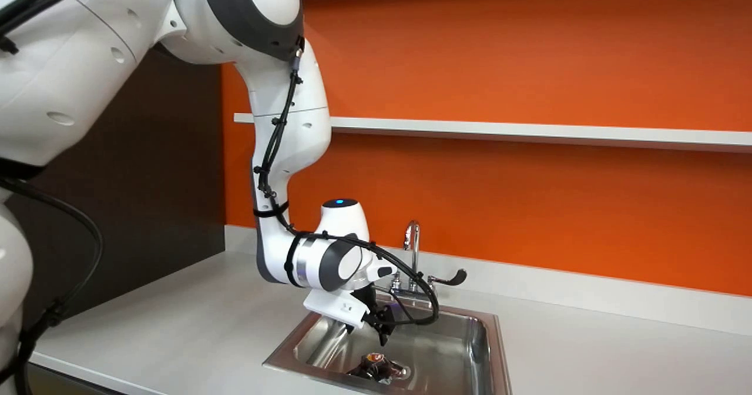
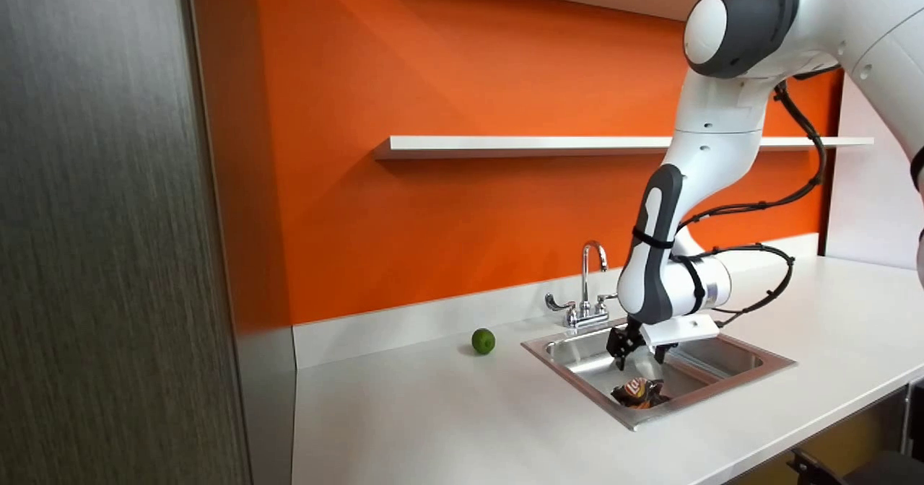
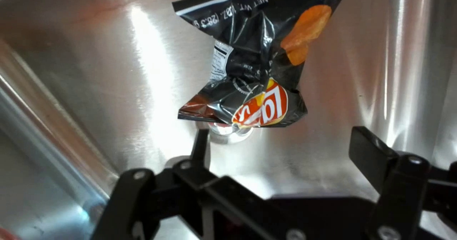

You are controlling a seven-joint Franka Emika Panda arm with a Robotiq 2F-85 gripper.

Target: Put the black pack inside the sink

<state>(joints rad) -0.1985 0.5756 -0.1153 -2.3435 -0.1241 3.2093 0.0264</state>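
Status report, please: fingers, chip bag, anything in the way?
Fingers open, holding nothing. Chip bag lying in the sink, apart from the fingers. No obstruction seen between them.

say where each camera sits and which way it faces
Exterior view: standing off the arm, which shows at picture left; faces sink and orange wall.
Exterior view: standing off the arm, which shows at picture right; faces sink, wall and green ball.
Wrist view: mounted on the arm, looking down at the black pack in the sink; open claw shows.
Both exterior views share sink, faucet and shelf.

"Lay's", "NET WT.", "28.3 g", "CHIPS" on black pack (image 3: 251,59).
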